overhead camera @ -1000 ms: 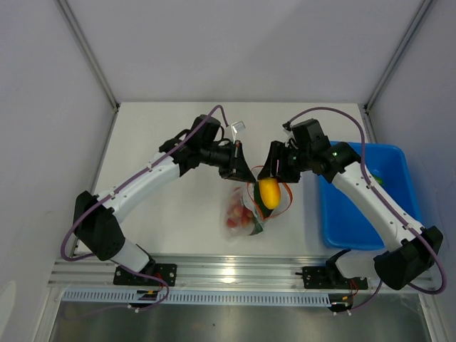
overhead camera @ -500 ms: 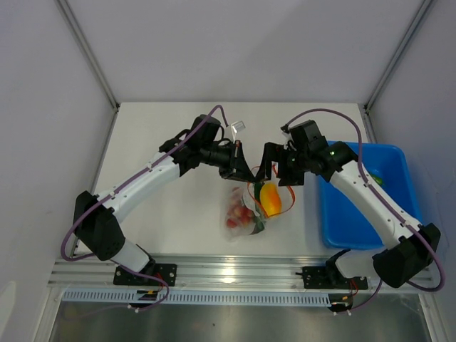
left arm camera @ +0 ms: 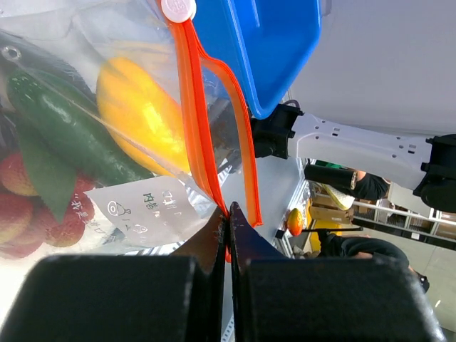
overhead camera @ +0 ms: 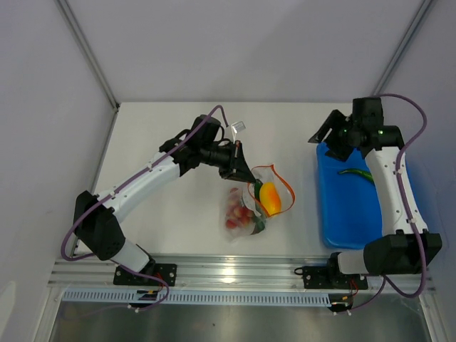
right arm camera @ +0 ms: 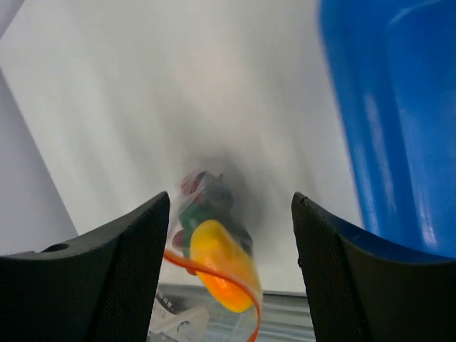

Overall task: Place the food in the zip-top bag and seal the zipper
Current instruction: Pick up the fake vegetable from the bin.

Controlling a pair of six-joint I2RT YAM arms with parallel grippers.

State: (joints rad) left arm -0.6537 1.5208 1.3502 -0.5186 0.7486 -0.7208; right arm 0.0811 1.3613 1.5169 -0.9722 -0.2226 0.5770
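The clear bag [overhead camera: 234,197] lies mid-table with its mouth lifted and gaping. Its orange zipper [overhead camera: 283,187] curls round a yellow mango [overhead camera: 269,196], with red fruits [overhead camera: 236,216] below. The left gripper [overhead camera: 241,165] pinches the zipper's edge. The right gripper [overhead camera: 325,137] hangs spread and empty over the blue bin [overhead camera: 356,228], where a green pepper [overhead camera: 356,173] lies.

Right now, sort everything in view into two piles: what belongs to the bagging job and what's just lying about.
Belongs to the job: zip-top bag; its orange-red zipper; yellow-orange mango, red fruits and dark green vegetable, all in the bag; long green pepper, in the blue bin.
Just lying about: blue bin; mounting rail at the near edge.
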